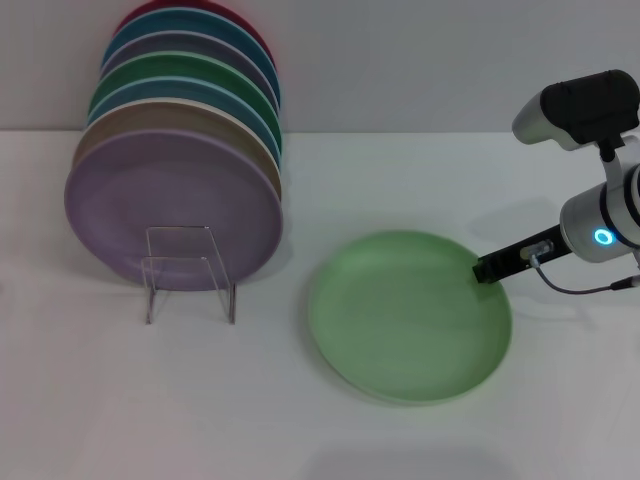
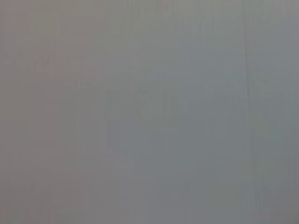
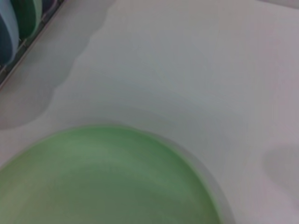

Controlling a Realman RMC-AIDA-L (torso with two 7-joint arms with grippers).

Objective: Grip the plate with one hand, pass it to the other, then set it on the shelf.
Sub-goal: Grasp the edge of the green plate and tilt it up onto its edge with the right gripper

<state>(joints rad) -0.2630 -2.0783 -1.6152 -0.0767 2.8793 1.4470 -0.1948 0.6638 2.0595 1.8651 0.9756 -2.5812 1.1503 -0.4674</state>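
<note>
The pale mint-green plate [image 1: 408, 315] lies flat on the white table, right of centre. My right gripper [image 1: 490, 268], slim and black on the arm with the glowing blue ring [image 1: 603, 237], reaches in from the right and sits at the plate's right rim. The right wrist view shows the plate [image 3: 107, 179] close below the camera. The wire plate rack [image 1: 190, 272] stands at the left and holds several upright plates, with a lilac-purple one [image 1: 170, 205] at the front. My left gripper is out of view, and its wrist view shows only a plain grey surface.
The stacked upright plates [image 1: 190, 90] in the rack run back toward the wall. The rack's edge with blue and green plates [image 3: 18, 23] shows in the right wrist view. Bare white table [image 1: 150, 400] lies in front of the rack and the plate.
</note>
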